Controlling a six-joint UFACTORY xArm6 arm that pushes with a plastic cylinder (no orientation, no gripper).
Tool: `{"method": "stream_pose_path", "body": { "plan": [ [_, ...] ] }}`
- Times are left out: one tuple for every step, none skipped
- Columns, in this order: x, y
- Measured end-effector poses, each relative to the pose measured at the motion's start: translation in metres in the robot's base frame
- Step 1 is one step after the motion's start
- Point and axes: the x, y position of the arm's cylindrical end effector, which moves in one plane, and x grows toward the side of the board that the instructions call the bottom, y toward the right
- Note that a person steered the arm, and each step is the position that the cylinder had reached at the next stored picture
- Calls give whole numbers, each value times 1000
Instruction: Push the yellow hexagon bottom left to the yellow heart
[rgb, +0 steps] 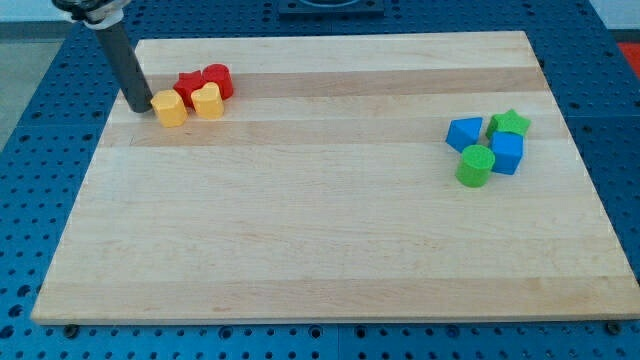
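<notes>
My tip (137, 108) sits near the tabletop's (320, 250) top-left corner, just beside the left face of the yellow hexagon (169, 108), touching it or very nearly so. There is no pincer on this arm, only the straight dark rod, so nothing is held.

The yellow hexagon lies close to the tabletop's top edge, a little in from its left edge. The yellow heart (208, 101) stands just to its right, the two touching or almost touching. Behind them, toward the top edge, two red blocks huddle together: a red block (189, 86) directly behind the gap between the yellows, and a red rounded block (218, 80) at its right.

Well apart, near the tabletop's right edge, four blocks cluster: a blue triangle-like block (463, 132), a green star (510, 123), a blue block (507, 153) and a green cylinder (476, 166).
</notes>
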Motion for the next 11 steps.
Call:
{"method": "stream_pose_path", "body": {
  "plan": [
    [0, -12],
    [0, -20],
    [1, -12],
    [4, 2],
    [5, 5],
    [5, 5],
    [5, 10],
    [5, 10],
    [5, 10],
    [5, 23],
    [5, 29]
  ]
}}
